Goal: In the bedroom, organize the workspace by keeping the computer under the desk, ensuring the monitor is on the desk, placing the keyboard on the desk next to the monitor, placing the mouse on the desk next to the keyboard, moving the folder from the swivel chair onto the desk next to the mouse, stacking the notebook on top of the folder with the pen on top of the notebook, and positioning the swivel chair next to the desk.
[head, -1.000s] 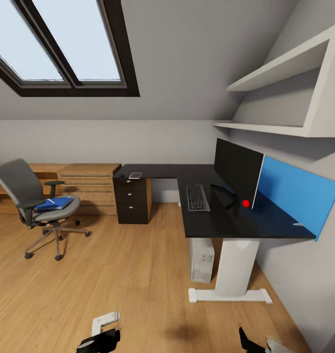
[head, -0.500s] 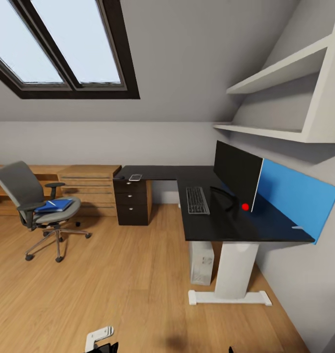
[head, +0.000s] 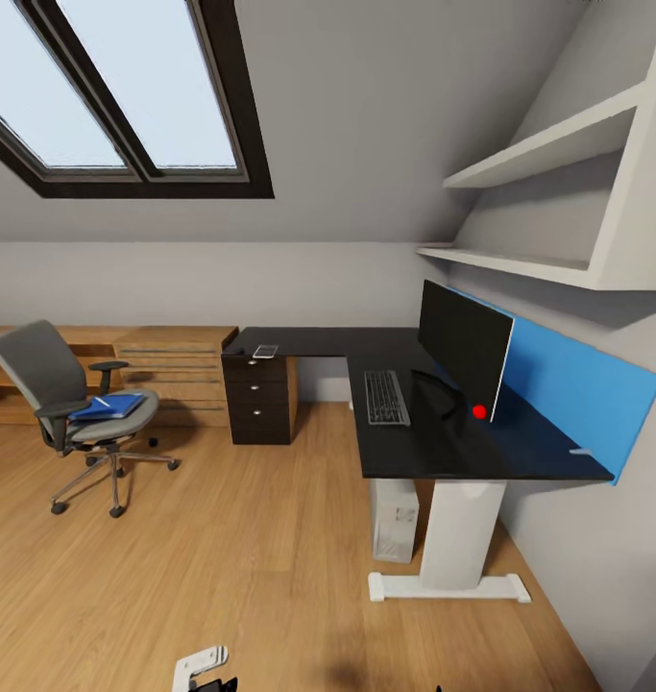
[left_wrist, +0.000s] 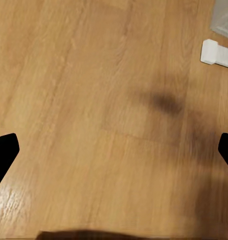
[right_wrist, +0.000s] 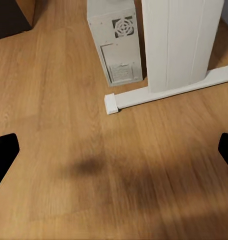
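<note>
Left wrist view — pincer spread (fingers wide) above floor

The desk fills the room's 2 o'clock corner; the monitor stands on it, the keyboard just at its 9 o'clock; the computer sits beneath, beside the desk leg; the swivel chair, at 10 o'clock, well apart from the desk, carries the folder on its seat.

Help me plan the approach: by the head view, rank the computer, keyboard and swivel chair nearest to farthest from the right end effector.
1. Computer, on the floor under the desk, just ahead of the right end effector.
2. Keyboard, up on the desk, further back.
3. Swivel chair, far across to the left.
</note>
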{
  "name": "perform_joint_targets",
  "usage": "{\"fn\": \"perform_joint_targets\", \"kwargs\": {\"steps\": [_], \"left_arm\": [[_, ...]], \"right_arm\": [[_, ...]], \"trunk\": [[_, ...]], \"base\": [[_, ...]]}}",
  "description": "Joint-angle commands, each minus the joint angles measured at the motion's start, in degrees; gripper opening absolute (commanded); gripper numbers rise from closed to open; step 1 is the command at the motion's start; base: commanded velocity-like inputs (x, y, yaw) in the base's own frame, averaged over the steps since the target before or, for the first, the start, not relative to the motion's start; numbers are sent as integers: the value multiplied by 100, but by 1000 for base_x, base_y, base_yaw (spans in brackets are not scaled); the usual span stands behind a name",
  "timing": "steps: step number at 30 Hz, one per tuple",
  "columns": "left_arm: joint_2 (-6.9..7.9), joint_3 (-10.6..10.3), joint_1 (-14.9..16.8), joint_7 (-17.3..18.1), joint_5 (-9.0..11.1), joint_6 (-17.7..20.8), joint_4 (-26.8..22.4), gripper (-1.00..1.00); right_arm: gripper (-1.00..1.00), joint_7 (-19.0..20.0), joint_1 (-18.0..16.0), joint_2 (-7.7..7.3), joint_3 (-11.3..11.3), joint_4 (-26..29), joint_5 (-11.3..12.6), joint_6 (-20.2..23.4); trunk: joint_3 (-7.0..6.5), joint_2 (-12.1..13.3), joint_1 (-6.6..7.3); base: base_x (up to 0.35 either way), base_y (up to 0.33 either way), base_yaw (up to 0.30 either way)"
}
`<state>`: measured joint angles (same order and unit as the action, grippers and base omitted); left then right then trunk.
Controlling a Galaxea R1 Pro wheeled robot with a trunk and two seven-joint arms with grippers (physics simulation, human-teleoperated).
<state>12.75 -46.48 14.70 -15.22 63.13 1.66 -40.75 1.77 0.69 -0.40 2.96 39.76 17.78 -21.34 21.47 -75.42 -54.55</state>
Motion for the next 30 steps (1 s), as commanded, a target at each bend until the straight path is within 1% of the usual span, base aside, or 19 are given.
{"fn": "perform_joint_targets", "kwargs": {"steps": [1, 2, 5, 12, 14, 17, 20, 21, 24, 26, 30], "left_arm": [[-147, -37, 7, -45, 7, 10, 321, 100], [-241, -32, 7, -39, 1, 9, 475, 100], [-303, -29, 7, -35, -1, 5, 570, 100], [-330, -28, 7, -40, -2, 9, 615, 100], [-371, -26, 7, -41, 3, 8, 624, 100], [-447, -24, 7, -39, -1, 3, 762, 100], [-492, -21, 7, -36, -7, 2, 877, 100], [-525, -16, 7, -35, -11, -63, 957, 100], [-526, -4, 7, -34, -11, -77, 961, 100], [-520, 29, 9, -26, -4, -93, 964, 100], [-519, 42, 9, -25, 6, -151, 964, 100]], "right_arm": [[100, -3, 1, 5, 13, 1, 59, -20], [100, -7, 1, 10, 12, -1, 59, -19], [100, -10, 1, 12, 12, -3, 59, -22], [100, -12, 1, 15, 8, -40, 60, -30], [100, -16, 1, 45, 10, -51, 55, -57], [100, -18, 1, 99, 11, -202, 52, -189], [100, -19, 1, 118, 12, -388, 52, -320], [100, -25, -5, 130, 5, -569, 58, -544], [100, -27, -10, 128, 4, -583, 64, -556], [100, -27, -49, 128, 3, -591, 71, -564], [100, -21, -91, 119, -8, -592, 77, -579]], "trunk": [[-13, 38, 22], [-31, 78, 44], [-85, 198, 110], [-211, 479, 264], [-246, 559, 308], [-300, 680, 374], [-354, 800, 440], [-372, 840, 462], [-426, 960, 527], [-461, 1041, 571], [-524, 1201, 659]], "base": [[0, 0, 0], [0, 0, 0], [0, 0, 0], [0, 0, 4], [0, 0, 152], [0, 0, 229], [0, 0, 262], [0, 0, 282], [52, 0, 283], [309, 0, 284], [331, 0, 56]]}}
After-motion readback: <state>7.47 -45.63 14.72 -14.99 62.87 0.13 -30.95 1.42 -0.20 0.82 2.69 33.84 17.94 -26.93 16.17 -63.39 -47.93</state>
